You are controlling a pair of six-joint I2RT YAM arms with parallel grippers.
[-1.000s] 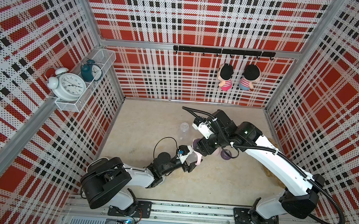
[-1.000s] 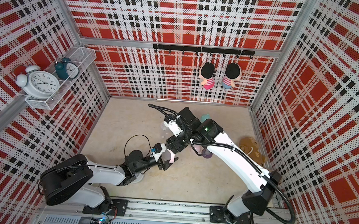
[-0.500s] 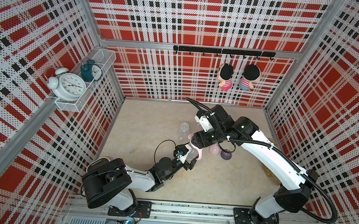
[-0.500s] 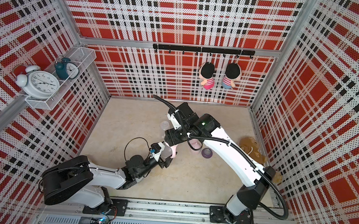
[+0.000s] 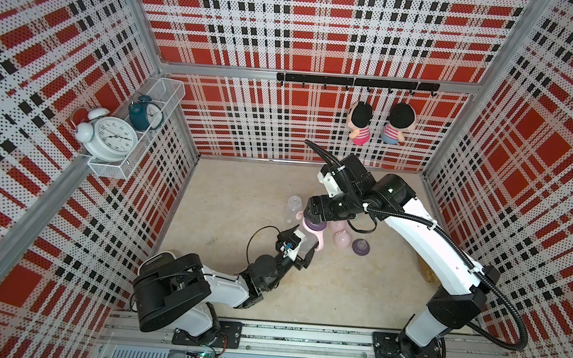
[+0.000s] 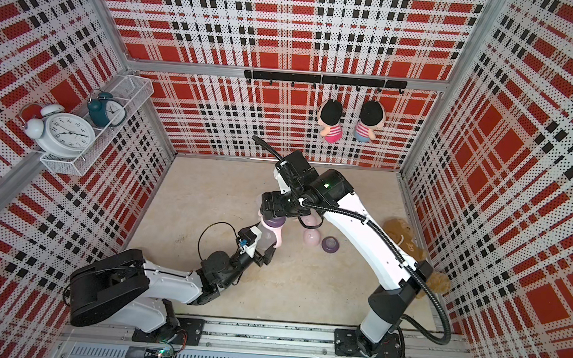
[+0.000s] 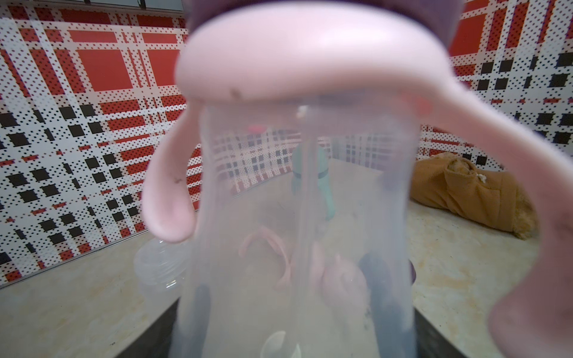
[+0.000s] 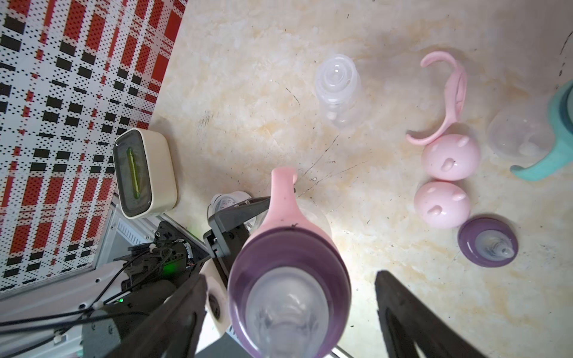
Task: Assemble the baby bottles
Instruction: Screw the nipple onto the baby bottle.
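In both top views, found the left gripper [image 5: 303,241] pinched on the body of a small clear plastic bottle with a pink two-handled ring [image 5: 318,240], near the middle of the beige stone-look tabletop [image 5: 241,200]. Judged it lifted, not resting. Made out the right gripper [image 5: 312,222] directly above, over the dark purple nipple collar [image 5: 314,228] on the bottle's neck. Feared a knock on that collar from any sideways drift of the upper arm.

From the left wrist, saw mostly the blurred bottle wall and pink ring, close up. Could not judge the collar's seating. Suspected a possible slip of the smooth wall through the pinch under a twisting load.

From the right wrist, caught the right jaws spread wide, flanking the collar without touching it. Judged the collar perhaps only partly screwed down. Feared a crooked or loose thread, then a tumble toward the two pink eared dome caps [image 8: 441,204] and the spare purple nipple collar [image 8: 487,245] on the tabletop.
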